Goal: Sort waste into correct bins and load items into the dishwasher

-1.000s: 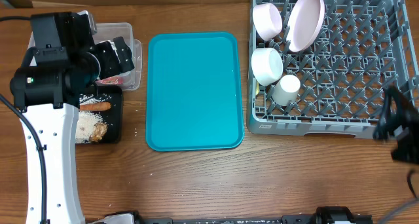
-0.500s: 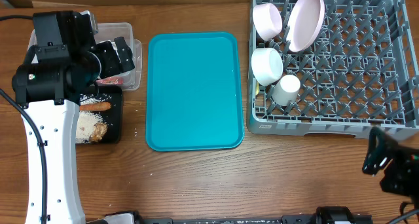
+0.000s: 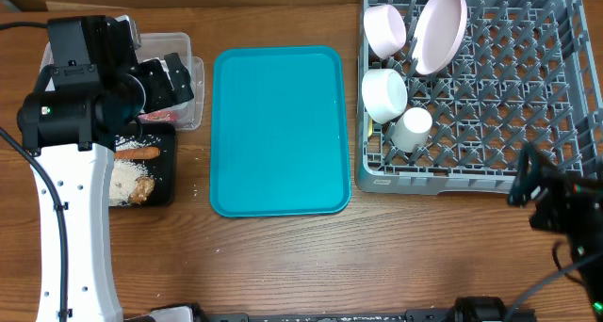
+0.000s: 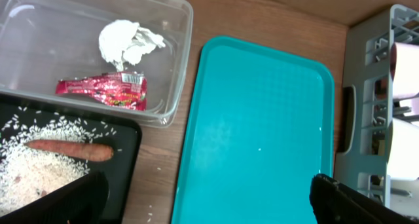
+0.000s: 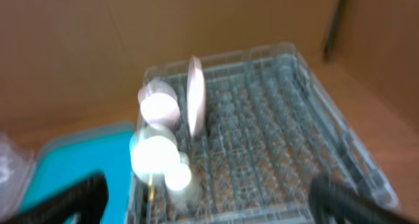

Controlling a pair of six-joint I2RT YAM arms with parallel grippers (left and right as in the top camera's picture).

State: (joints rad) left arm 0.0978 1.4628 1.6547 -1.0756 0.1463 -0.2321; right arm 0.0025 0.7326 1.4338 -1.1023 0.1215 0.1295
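Observation:
The teal tray (image 3: 278, 129) lies empty at the middle, and shows in the left wrist view (image 4: 262, 132). The grey dish rack (image 3: 490, 105) at the right holds a pink bowl (image 3: 384, 28), a pink plate (image 3: 439, 28), a white bowl (image 3: 383, 93) and a white cup (image 3: 411, 127). A clear bin (image 4: 26, 34) holds a white crumpled tissue (image 4: 127, 40) and a red wrapper (image 4: 101, 91). A black tray (image 4: 127, 135) holds rice and an orange sausage-like piece (image 4: 69, 150). My left gripper (image 3: 174, 77) is open and empty above the bin. My right gripper (image 3: 528, 185) is open and empty by the rack's front right corner.
The right wrist view is blurred; it shows the rack (image 5: 275, 139) with the pink plate (image 5: 195, 96) upright. A few rice grains lie on the wood between the black tray and the teal tray. Cardboard stands along the table's back edge.
My right arm dropped away from the rack's right side toward the front edge, then came back up and left. The left arm has not moved.

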